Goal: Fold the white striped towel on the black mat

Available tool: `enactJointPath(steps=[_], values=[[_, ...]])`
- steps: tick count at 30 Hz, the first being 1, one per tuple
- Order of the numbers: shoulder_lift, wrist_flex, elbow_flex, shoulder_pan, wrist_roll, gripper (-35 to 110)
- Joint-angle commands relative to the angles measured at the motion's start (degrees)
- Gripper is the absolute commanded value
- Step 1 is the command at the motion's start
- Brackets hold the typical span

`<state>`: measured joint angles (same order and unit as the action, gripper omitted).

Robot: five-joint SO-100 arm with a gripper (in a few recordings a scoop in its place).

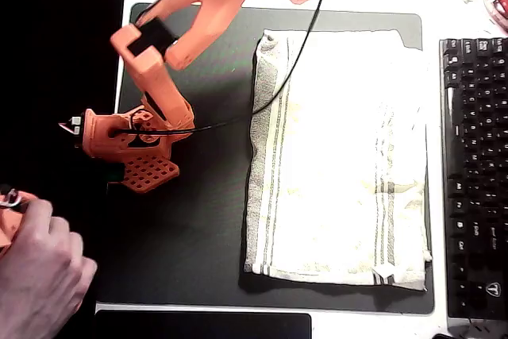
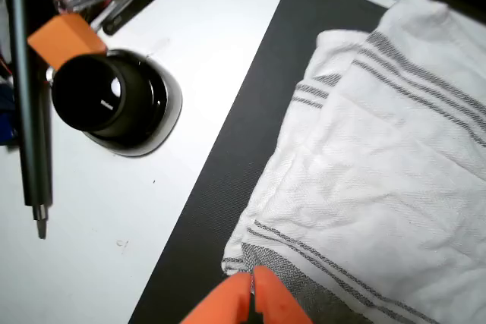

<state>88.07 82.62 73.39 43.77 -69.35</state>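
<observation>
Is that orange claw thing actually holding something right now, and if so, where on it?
The tool looks shut but empty; the white striped towel lies flat on the black mat, with a corner merely appearing near the tips in the wrist view.

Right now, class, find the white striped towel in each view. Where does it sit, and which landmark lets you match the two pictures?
Overhead view: the white striped towel lies flat on the right half of the black mat, beside the keyboard.
Wrist view: the towel covers the right side, a corner just above the orange gripper.
Shared landmark: the black mat's edge along the towel.
</observation>
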Motion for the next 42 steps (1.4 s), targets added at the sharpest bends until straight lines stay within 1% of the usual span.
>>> enactJointPath(steps=[1,8,19,31,38,40,42], values=[[-1.85,1.23,-4.75,1.14,-1.49,0],[-6.50,2.29,-6.50,0.88,-9.58,0],[-11.69,5.10,-8.35,1.05,-27.77,0],[-11.16,7.12,-5.98,0.09,-40.25,0],[-10.02,7.21,-4.48,-1.76,-54.32,0],[-9.23,6.06,-3.78,-2.37,-58.71,0],[-8.61,2.72,-2.55,-3.08,-62.58,0]])
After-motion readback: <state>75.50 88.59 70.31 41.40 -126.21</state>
